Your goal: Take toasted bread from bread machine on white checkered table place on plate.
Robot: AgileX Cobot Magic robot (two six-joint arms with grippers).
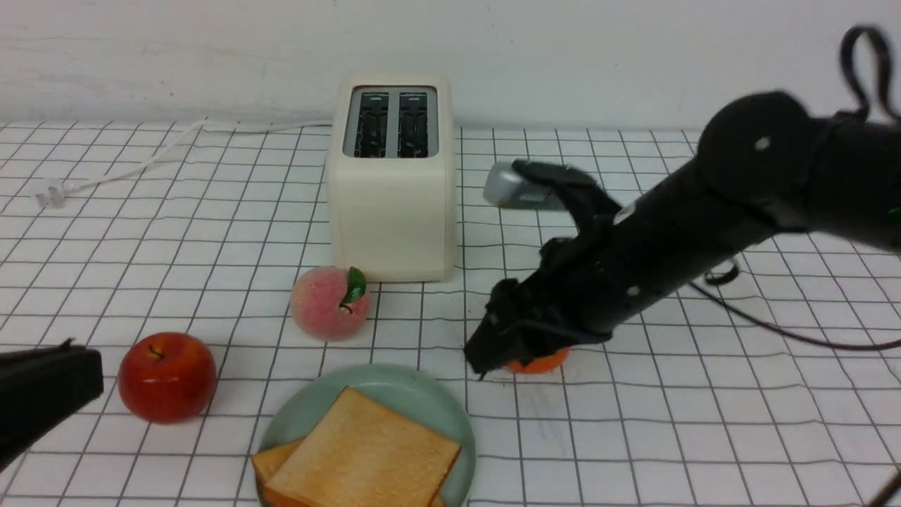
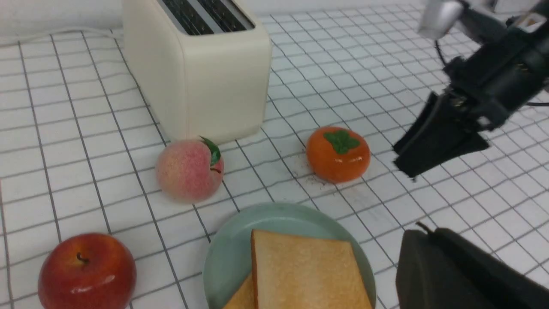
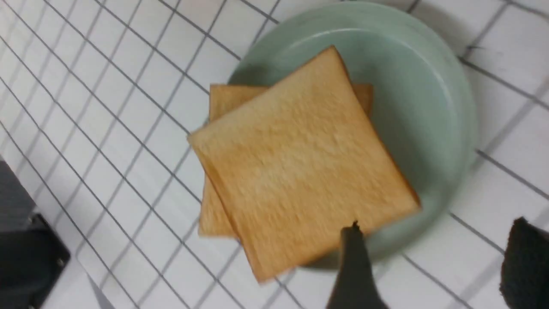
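Well, from what I see both slots of the bread machine (image 1: 391, 190) at the far centre are dark and empty, and the toasted bread (image 1: 362, 451) lies as two flat slices stacked on the plate (image 1: 394, 377) at the near centre of the white checkered table (image 1: 704, 422). The top slice is turned a little against the one beneath. The stack sits toward the near-left part of the plate, and in the right wrist view it appears to overhang the rim there. My right gripper (image 1: 486, 355) hangs with its jaws spread wide and nothing between them, just off the plate's far-right rim and above an orange persimmon (image 2: 338, 153). So the toast lies to the near left of those jaws, one edge of the top slice closest to them, and I cannot see any contact. My left gripper (image 1: 42, 394) sits closed and empty at the near left, farther from the plate. The slices are square, so no long axis matters. I judge the job done, and what counts next is lifting the right arm up and away to the far right, off the bread.
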